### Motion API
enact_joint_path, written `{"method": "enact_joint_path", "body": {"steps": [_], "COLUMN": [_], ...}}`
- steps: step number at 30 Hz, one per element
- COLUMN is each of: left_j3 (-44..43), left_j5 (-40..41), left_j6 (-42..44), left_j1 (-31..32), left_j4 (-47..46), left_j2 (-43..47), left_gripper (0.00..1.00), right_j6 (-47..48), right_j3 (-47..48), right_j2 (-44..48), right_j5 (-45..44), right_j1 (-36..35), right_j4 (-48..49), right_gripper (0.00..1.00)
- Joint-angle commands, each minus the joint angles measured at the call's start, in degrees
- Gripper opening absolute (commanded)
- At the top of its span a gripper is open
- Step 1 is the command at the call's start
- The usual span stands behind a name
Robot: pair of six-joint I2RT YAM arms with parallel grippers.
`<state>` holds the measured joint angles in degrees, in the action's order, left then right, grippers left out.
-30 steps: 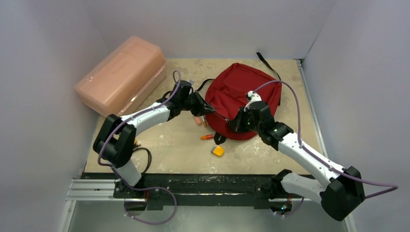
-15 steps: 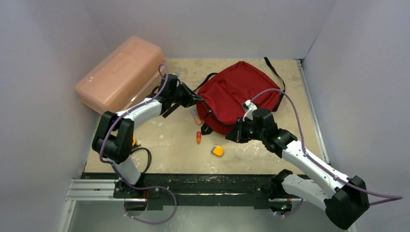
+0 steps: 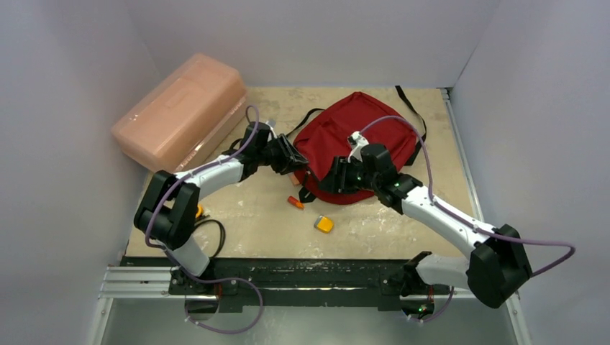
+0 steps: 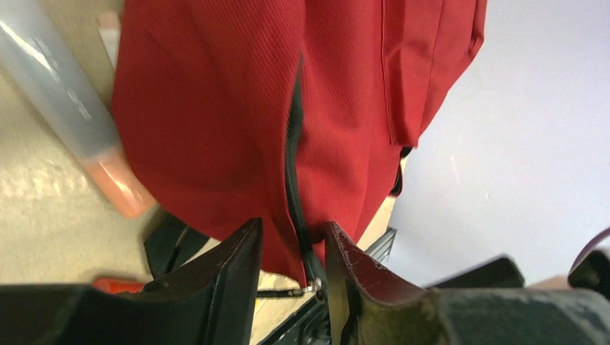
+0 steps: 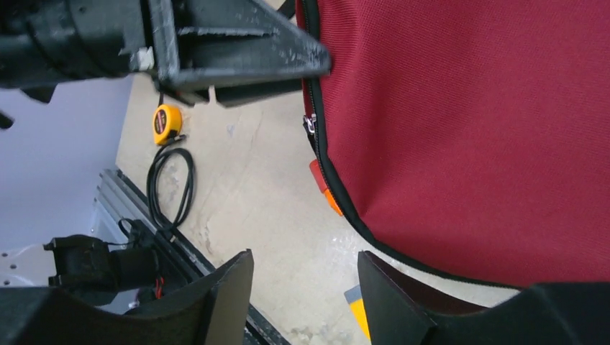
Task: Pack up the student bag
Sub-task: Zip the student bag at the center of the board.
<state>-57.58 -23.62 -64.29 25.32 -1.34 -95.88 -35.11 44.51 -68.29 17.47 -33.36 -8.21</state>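
Top view, bag: the dark red student bag (image 3: 363, 140) lies flat toward the far middle of the table (image 3: 252, 215), with the pink box (image 3: 180, 108) well apart at the far left
Top view, grippers: both are at the bag's near left edge; the left gripper (image 3: 298, 164) sits at its left corner and the right gripper (image 3: 325, 185) just beside it at the near rim
Top view, loose things: an orange marker (image 3: 295, 203) and a small yellow item (image 3: 324, 224) lie on the table just in front of the bag, outside it
Left wrist view, gripper: the fingers (image 4: 234, 280) stand apart, with the bag's black zip seam (image 4: 291, 180) running down into the gap; they do not look pressed on the cloth
Left wrist view, beside the bag: a clear tube with an orange end (image 4: 72, 108) lies against the bag's side
Right wrist view, gripper: jaws apart over bare table with nothing between them, the bag's piped edge just beyond the tips
Right wrist view, around: the marker pokes out from under the bag's edge; a yellow tape measure (image 5: 167, 123) and a black cable (image 5: 171, 188) lie further off toward the near edge
Progress: early, by my reading; the zip looks partly open where it shows, several things lie outside, and whether anything is inside cannot be told
Left to do: likely open the zip further, load the loose items, then close the bag
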Motion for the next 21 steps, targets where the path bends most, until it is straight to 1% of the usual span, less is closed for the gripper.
{"method": "enact_joint_path", "body": {"steps": [1,4,7,8,11,13,15,16,18,19,21], "left_j3": [1.16,1.91,1.51,1.11,1.00,1.63,2.43,3.05,4.34,4.83,6.10], "left_j5": [1.13,1.42,1.65,1.80,1.82,1.95,2.04,2.03,1.91,1.93,1.99], "left_j6": [5.88,6.35,6.67,6.75,6.72,6.55,6.33,6.08,5.78,5.69,5.38], "left_j1": [2.61,3.06,2.99,2.90,2.89,2.89,2.89,2.85,2.87,2.89,2.89], "left_j4": [1.23,1.26,1.26,1.18,0.36,-0.24,-0.43,-0.87,-2.05,-2.34,-3.13], "left_j2": [5.13,5.17,4.17,3.86,3.57,3.95,4.47,4.67,4.89,4.91,5.12], "left_gripper": [0.37,0.37,0.34,0.32,0.18,0.14,0.10,0.08,0.02,0.01,0.00], "right_j6": [-1.48,-0.78,-2.39,-3.32,-6.09,-7.05,-7.10,-6.66,-3.96,-3.83,-1.20], "right_j3": [4.98,4.61,2.36,1.50,-1.32,-3.21,-4.63,-4.31,-3.23,-2.77,-0.94], "right_j2": [-4.09,-5.79,-6.85,-7.43,-10.30,-10.18,-9.05,-8.63,-6.70,-6.09,-4.78], "right_j5": [-2.89,-4.05,-2.42,-1.61,-0.04,-5.48,-9.53,-11.76,-19.00,-23.38,-28.30], "right_j1": [-3.30,-5.65,-6.43,-6.51,-6.53,-6.47,-6.45,-6.31,-6.22,-5.87,-3.78], "right_j4": [3.24,3.04,6.25,7.69,13.31,15.14,17.27,17.55,17.94,18.07,19.11], "right_gripper": [0.64,0.71,0.72,0.71,0.60,0.52,0.39,0.35,0.35,0.35,0.33]}}
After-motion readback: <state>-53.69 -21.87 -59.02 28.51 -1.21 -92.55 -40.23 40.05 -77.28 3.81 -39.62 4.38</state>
